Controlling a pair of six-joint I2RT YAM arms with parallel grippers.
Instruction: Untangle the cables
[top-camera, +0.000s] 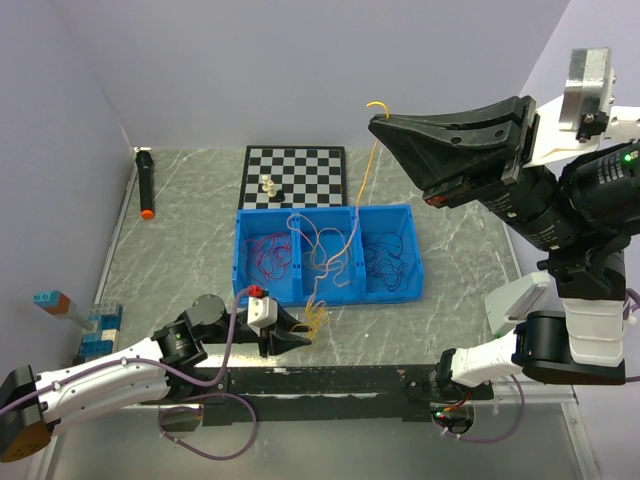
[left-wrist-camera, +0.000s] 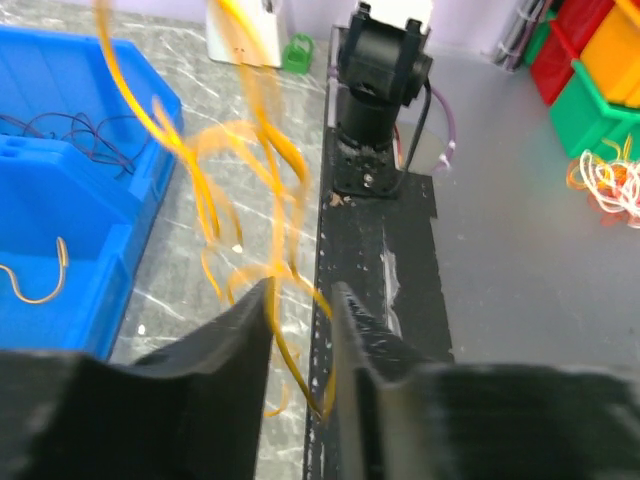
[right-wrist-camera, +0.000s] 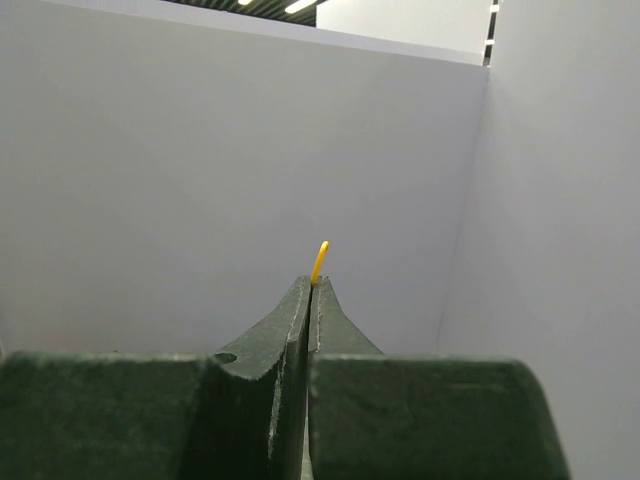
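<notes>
A long orange-yellow cable hangs taut from my raised right gripper down to a loose bunch of its loops by my left gripper, above the table in front of the blue bin. In the right wrist view the right gripper is shut on the cable's end, which pokes out above the tips. In the left wrist view the left gripper has a gap between its jaws, with yellow strands running through it. Red-magenta wires lie in the bin's left compartment, pale and orange wires in the middle, dark wires in the right.
A chessboard with two small pieces lies behind the bin. A black microphone with an orange tip lies far left. Toy blocks stand at the left edge. A black base rail runs between the arms. Coloured boxes sit beyond the table.
</notes>
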